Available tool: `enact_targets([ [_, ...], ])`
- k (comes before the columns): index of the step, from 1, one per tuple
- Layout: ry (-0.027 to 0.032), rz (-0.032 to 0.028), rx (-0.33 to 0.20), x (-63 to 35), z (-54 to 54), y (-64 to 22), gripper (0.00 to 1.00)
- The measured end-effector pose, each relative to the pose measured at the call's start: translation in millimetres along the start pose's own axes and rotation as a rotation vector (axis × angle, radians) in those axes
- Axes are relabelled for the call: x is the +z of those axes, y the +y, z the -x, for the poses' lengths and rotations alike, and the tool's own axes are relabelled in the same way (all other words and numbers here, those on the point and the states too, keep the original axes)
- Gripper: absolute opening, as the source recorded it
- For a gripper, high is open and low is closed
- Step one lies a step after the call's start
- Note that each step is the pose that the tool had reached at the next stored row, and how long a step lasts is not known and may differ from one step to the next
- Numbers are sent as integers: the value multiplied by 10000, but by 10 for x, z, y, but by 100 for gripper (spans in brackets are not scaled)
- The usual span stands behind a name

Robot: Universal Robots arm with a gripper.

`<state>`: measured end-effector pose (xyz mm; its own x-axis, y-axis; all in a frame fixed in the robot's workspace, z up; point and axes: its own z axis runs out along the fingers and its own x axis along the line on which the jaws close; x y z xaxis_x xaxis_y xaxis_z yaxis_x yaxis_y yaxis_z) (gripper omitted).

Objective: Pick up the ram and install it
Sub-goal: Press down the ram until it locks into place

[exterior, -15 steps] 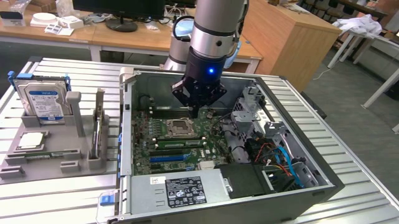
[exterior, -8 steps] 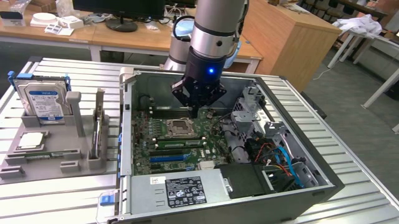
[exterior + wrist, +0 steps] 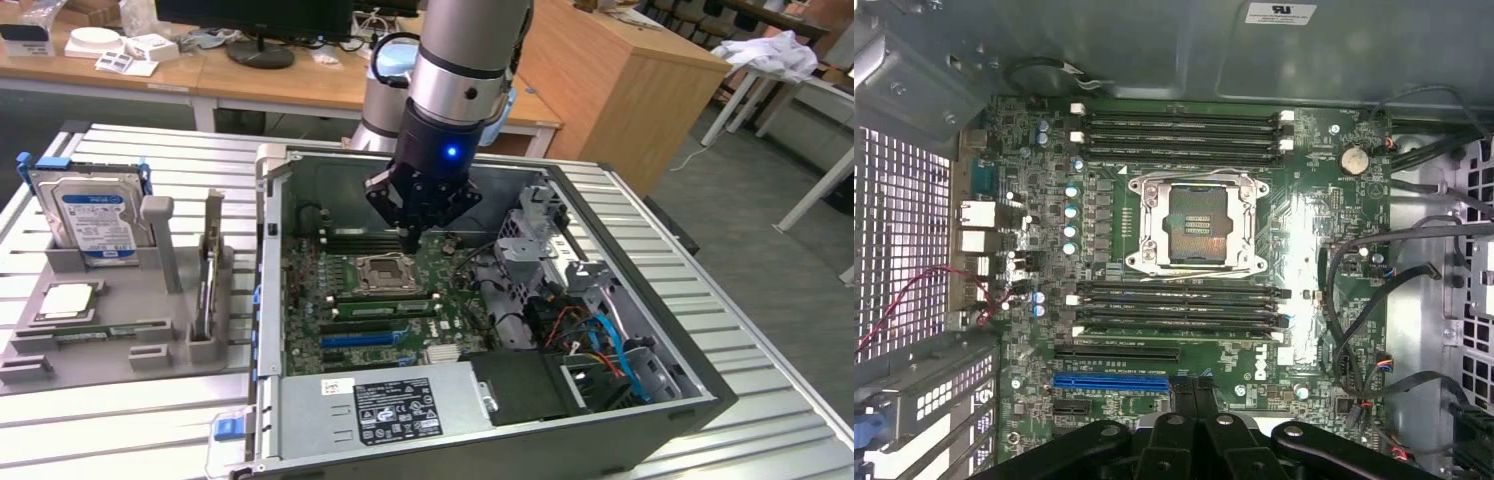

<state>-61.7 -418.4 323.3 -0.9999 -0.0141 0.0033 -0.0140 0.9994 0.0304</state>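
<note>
Gripper [image 3: 416,236] closed and empty above one motherboard [image 3: 1184,270] with eight memory slots.

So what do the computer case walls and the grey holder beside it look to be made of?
Computer case: apparently bare sheet metal, dull silver-grey, with folded edges and a perforated panel in the wrist view. Grey holder: probably matte plastic, uniform grey with no shine; could be printed, but that's uncertain.

Gripper [image 3: 416,232] fingertips visible below arm body in exterior view, cut off at frame edge in wrist view; label text on power supply [image 3: 396,408] and hard drive [image 3: 91,215] too small to read.
</note>
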Motion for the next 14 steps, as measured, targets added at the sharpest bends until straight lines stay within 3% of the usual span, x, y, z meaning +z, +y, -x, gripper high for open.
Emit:
enact_targets([
  [14,3,-3,0,-11,21,1,11],
])
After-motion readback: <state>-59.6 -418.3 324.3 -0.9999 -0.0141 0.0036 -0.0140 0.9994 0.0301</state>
